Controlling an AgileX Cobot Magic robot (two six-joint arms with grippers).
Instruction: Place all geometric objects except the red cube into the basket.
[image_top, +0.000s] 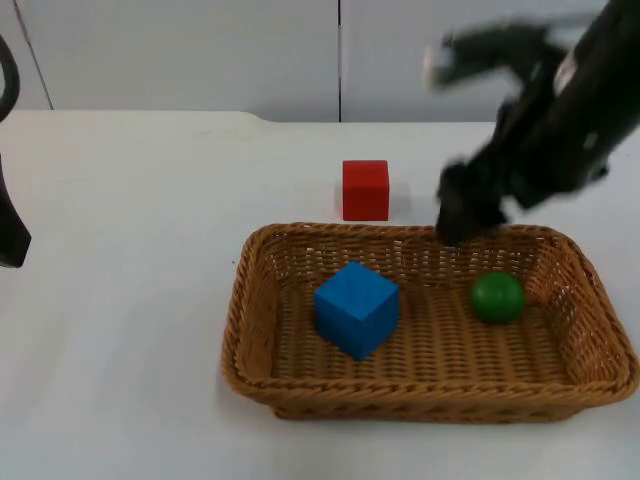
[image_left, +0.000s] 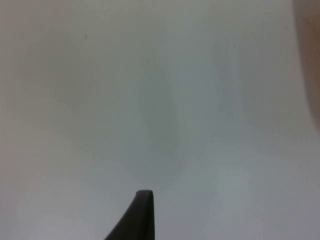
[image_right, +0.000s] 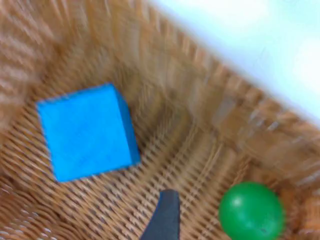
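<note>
Two objects, blue cube and green ball, are seen inside wicker basket; red cube stays out. Right gripper is poised over the rim, left gripper waiting; finger state cannot be told. Retreat is judged next.

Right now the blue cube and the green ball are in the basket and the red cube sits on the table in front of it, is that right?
Not quite: the top view shows the red cube behind the basket, toward the wall. The blue cube and green ball are inside.

a robot lab: bare white table top ending at a grey partition wall.
</note>
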